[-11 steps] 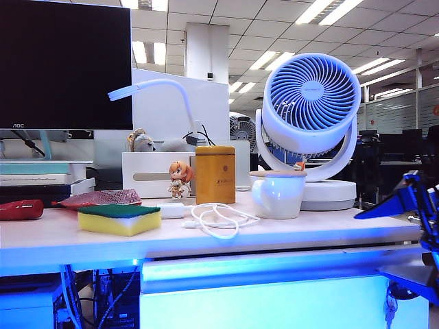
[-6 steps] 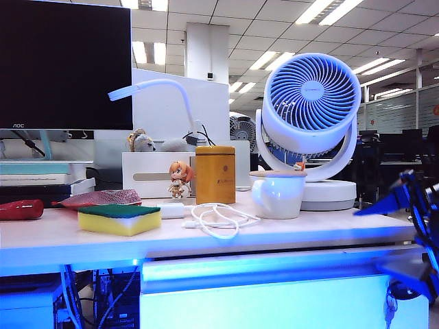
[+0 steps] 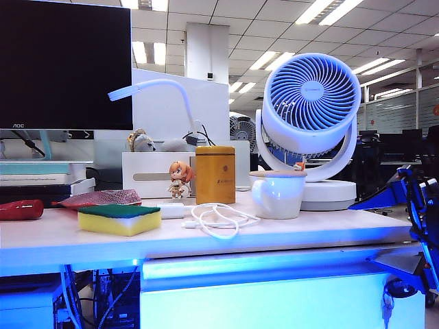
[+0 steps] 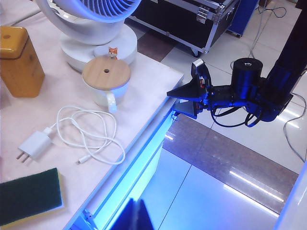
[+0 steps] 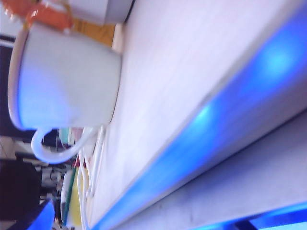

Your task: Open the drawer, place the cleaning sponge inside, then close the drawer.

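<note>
The cleaning sponge (image 3: 119, 219), yellow foam under a dark green layer, lies on the desk top at the left; its green face (image 4: 29, 196) also shows in the left wrist view. The drawer (image 3: 274, 301) is shut below the blue-lit desk edge, its front (image 4: 136, 179) flush, with keys (image 3: 387, 308) hanging at its right end. My right gripper (image 3: 363, 238) is open at the desk's right end, one finger above the desk edge and one below; it also shows as the right gripper (image 4: 177, 103). My left gripper (image 4: 136, 218) is shut and empty, high above the desk's front edge.
On the desk stand a white mug with a wooden lid (image 3: 278, 193), a coiled white charger cable (image 3: 218, 219), a yellow canister (image 3: 215, 174), a small figurine (image 3: 180, 179) and a large fan (image 3: 312, 116). A red pouch (image 3: 99, 199) lies behind the sponge.
The right gripper has levelled out a little and edged closer to the desk's right end, still open. The sponge, the drawer and the left gripper have not moved.
</note>
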